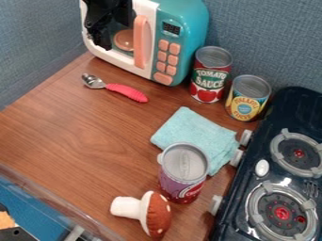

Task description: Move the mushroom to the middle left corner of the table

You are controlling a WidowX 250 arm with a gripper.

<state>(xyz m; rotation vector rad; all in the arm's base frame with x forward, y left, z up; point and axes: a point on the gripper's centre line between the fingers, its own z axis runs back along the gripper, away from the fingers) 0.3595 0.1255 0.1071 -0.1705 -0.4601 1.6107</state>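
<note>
Mushroom (156, 215) on its side at the near end of the table (75, 134), lower middle of the camera view, white stem toward view left, spotted red-brown cap toward view right. Gripper (103, 43) is up at the top left, in front of the microwave (192, 21), well apart from the mushroom, most of the tabletop between them. The gripper is released, can't tell about contact with the microwave. Purple can (181, 181) stands just beside the cap, on the up-right side in view; can't tell if they touch. Stem side faces bare wood, which runs up the left of the view to the spoon (129, 91), pink handle, bowl end toward upper left. Near table edge slants from the left side of the view down to the bottom, close to the mushroom. Stove (292, 106) takes the right side, burners on top, knobs facing the wood. Teal towel (183, 126) lies folded mid-right, partly behind the purple can, its right side near the knobs. Red-labelled can (210, 77) and yellow-labelled can (245, 101) stand upright between microwave and stove. Surface is brown wood grain, blue textured wall (267, 40) behind, blue area (37, 202) beyond the near edge
</note>
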